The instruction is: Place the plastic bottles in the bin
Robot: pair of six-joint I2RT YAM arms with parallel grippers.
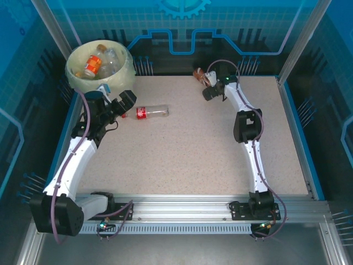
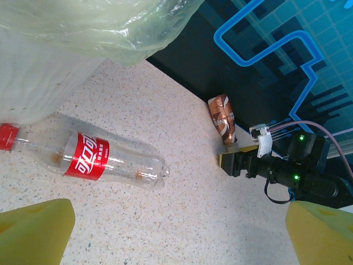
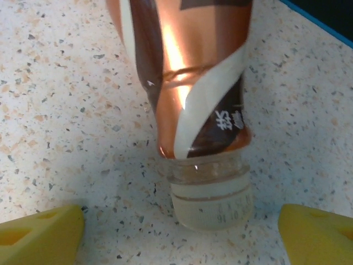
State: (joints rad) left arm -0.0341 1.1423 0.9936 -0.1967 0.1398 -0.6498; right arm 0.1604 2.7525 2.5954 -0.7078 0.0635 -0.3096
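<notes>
A clear plastic bottle with a red label and red cap (image 1: 151, 112) (image 2: 88, 157) lies on its side near the bin (image 1: 128, 72). My left gripper (image 1: 117, 101) (image 2: 179, 245) hovers open beside its cap end, just in front of the bin, with nothing between its yellow pads (image 2: 33, 232). A brown-labelled bottle (image 1: 201, 74) (image 2: 222, 117) (image 3: 187, 94) lies at the far edge, its pale cap (image 3: 212, 201) pointing at my right gripper (image 1: 212, 84) (image 3: 179, 245). That gripper is open, its pads (image 3: 38, 237) either side of the cap without touching it.
Several bottles (image 1: 95, 63) lie inside the bin, whose yellowish bag (image 2: 110, 27) hangs over its white wall (image 2: 33, 83). A blue raised rim (image 1: 290, 116) borders the speckled table (image 1: 187, 154). The blue back wall (image 1: 182, 33) stands close behind the brown bottle.
</notes>
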